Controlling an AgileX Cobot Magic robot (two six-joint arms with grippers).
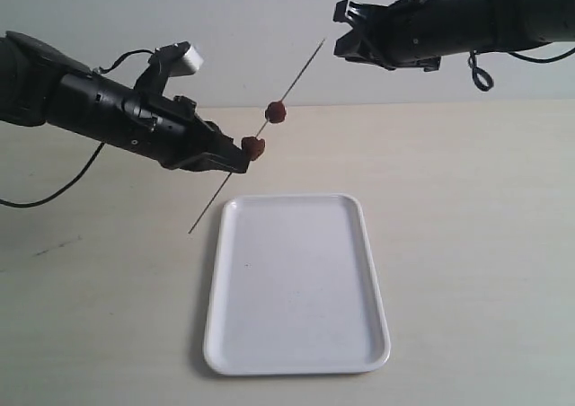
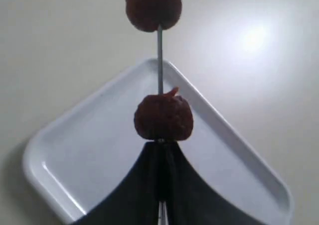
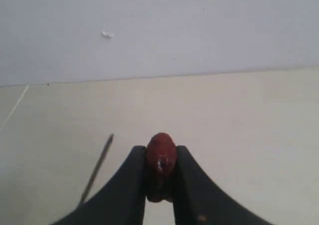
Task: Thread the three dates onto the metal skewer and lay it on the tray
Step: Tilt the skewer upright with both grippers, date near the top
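Observation:
My left gripper [image 1: 241,159] [image 2: 160,146] is shut on the thin metal skewer [image 1: 301,72] [image 2: 159,56], which slants up to the right above the table. Two dates are threaded on it: one [image 1: 253,146] [image 2: 163,117] right against the fingertips, another [image 1: 276,111] [image 2: 153,6] further up. My right gripper [image 1: 343,30] [image 3: 160,151] hangs high, just right of the skewer's upper tip, shut on the third date [image 3: 161,158]. The skewer's tip [image 3: 99,165] shows beside those fingers, apart from that date. The white tray [image 1: 296,285] [image 2: 99,150] lies below and holds nothing.
The pale table [image 1: 467,208] runs back to a light wall [image 1: 252,20]. A black cable [image 1: 54,195] trails from the left arm over the table's left side. The skewer's lower end [image 1: 191,230] hangs just left of the tray's far left corner.

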